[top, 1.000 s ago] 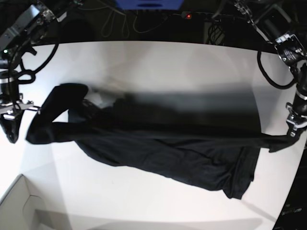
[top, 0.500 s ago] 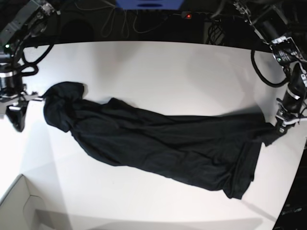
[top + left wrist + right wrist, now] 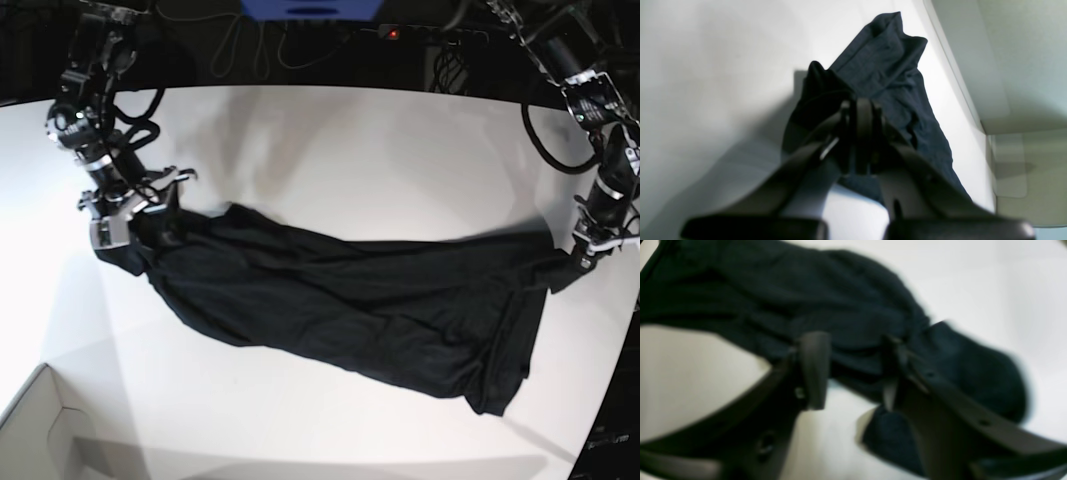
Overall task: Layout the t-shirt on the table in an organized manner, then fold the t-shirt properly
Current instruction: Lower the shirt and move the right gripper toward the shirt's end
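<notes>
White table (image 3: 330,140), plain black unlabelled t-shirt (image 3: 340,300)

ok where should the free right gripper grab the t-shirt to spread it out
Probably the bunched end of the t-shirt beneath the open right gripper, from above: the fabric humps up off the table there. The left gripper is pinching the opposite end.

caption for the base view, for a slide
Black t-shirt stretched across the white table, one hand pinching its end.
</notes>
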Tool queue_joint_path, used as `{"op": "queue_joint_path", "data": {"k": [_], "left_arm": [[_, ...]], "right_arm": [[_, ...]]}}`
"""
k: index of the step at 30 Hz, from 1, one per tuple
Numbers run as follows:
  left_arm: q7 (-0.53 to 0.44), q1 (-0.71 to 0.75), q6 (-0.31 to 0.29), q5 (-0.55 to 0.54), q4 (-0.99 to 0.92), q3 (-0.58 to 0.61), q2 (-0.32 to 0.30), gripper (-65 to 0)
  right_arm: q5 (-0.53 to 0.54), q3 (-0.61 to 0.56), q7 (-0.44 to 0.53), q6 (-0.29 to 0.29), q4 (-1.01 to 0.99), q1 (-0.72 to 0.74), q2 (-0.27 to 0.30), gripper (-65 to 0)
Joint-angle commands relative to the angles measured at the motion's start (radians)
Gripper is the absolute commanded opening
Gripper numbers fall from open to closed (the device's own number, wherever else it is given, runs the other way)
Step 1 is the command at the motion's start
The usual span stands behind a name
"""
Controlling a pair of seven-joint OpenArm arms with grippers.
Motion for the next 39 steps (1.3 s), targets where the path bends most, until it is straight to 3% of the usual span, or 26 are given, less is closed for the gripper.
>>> {"op": "queue_joint_path", "data": {"k": [1, 3, 16, 32, 35, 39], "left_arm": [[-0.016, -0.013, -0.006, -0.021, 0.015, -0.003, -0.017, -64.8], [-0.016, -0.013, -0.006, -0.021, 0.015, -0.003, -0.017, -64.8], [-0.016, -0.017, -0.006, -0.021, 0.015, -0.003, -0.017, -64.8], [-0.016, -0.022, -0.006, -0.021, 0.015, -0.002, -0.008, -64.8], [-0.019, -0.022, -0.006, -0.021, 0.015, 0.029, -0.014, -64.8], [-0.02, -0.022, -0.006, -0.021, 0.015, 0.043, -0.016, -64.8]], "right_arm": [[0.016, -0.012, 0.03, 0.005, -0.003, 0.012, 0.018, -33.5], [0.016, -0.038, 0.033, 0.005, -0.038, 0.014, 0.032, -30.8], [0.014, -0.069, 0.033, 0.005, -0.199, 0.109, 0.063, -30.6], [0.014, -0.072, 0.039, 0.005, -0.192, 0.117, 0.069, -30.4], [0.012, -0.075, 0.097, 0.005, -0.192, 0.11, 0.087, -30.3], [-0.126, -0.181, 0.177, 0.005, -0.19, 0.087, 0.109, -30.3]]}}
